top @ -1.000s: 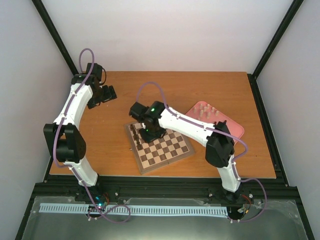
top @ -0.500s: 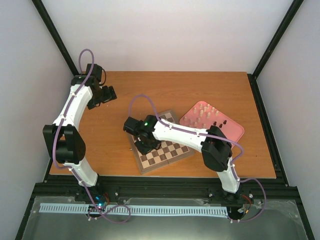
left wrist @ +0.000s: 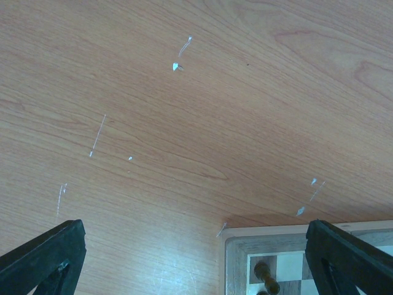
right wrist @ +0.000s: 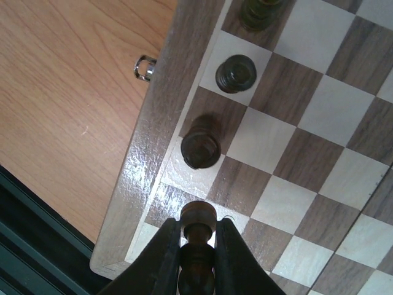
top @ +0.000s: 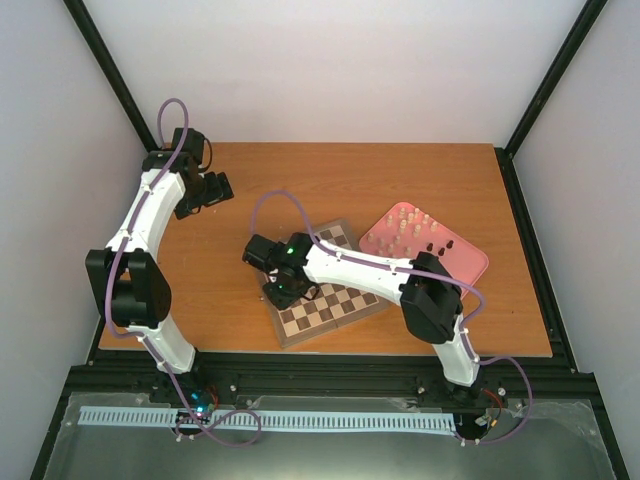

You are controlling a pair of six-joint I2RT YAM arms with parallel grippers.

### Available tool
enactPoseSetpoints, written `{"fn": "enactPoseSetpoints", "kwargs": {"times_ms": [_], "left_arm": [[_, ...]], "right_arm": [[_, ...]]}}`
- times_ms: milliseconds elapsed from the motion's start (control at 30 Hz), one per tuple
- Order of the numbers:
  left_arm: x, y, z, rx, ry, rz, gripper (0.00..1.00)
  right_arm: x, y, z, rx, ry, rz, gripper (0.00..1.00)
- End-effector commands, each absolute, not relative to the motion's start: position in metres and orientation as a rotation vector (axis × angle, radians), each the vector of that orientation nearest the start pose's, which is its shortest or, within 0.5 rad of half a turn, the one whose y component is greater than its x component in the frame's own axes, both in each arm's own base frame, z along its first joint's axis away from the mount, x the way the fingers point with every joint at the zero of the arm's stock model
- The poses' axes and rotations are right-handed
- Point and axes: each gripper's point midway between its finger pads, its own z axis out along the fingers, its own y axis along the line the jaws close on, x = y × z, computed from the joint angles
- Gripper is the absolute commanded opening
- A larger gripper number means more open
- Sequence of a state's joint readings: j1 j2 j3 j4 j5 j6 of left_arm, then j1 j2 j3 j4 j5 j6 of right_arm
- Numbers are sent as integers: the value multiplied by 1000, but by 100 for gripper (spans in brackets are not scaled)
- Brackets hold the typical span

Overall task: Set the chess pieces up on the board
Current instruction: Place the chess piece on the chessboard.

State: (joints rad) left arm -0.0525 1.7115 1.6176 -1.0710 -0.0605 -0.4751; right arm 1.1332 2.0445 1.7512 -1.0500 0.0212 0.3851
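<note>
Board (top: 335, 305) lies flat on the table (top: 400, 180), front centre and turned at an angle. The right arm (top: 350, 265) reaches across it and hides much of it from above. Right gripper (right wrist: 198, 230) is clamped on one dark piece (right wrist: 198, 214), held upright over the squares at the board's near-left corner. Can't tell if its base touches the board.

On the right wrist cam, three more dark pieces stand in a line along the same edge column. The nearest (right wrist: 201, 146) is just beside the held one, then a second (right wrist: 236, 74), then a third (right wrist: 258, 12) cut off by the frame. That makes four dark pieces in that view, counting the held one. A metal latch (right wrist: 145, 66) sticks out from the board's border.

Pink tray (top: 470, 262) sits right of the board, just beside it. It holds a cluster of pale pieces (top: 405, 222) and three dark ones (top: 438, 248). The pale ones are too small to count exactly.

Left gripper (left wrist: 194, 246) has its fingers spread wide with nothing between them. It hangs over bare table at the far left, well apart from the board's centre. Its cam catches one board corner.
</note>
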Motion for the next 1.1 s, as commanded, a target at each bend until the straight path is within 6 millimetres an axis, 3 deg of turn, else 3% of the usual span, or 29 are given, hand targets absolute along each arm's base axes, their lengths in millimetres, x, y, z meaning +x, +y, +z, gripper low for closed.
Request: {"fn": "enactPoseSetpoints", "kwargs": {"times_ms": [0, 300, 1067], "left_arm": [[404, -11, 197, -587, 2632, -71, 100], [405, -12, 195, -586, 2641, -74, 100], [404, -11, 194, -585, 2641, -61, 100]], "right_arm": [[190, 418, 93, -1146, 2724, 241, 3], [187, 427, 85, -1205, 2726, 260, 3], [188, 427, 69, -1236, 2745, 218, 3]]}}
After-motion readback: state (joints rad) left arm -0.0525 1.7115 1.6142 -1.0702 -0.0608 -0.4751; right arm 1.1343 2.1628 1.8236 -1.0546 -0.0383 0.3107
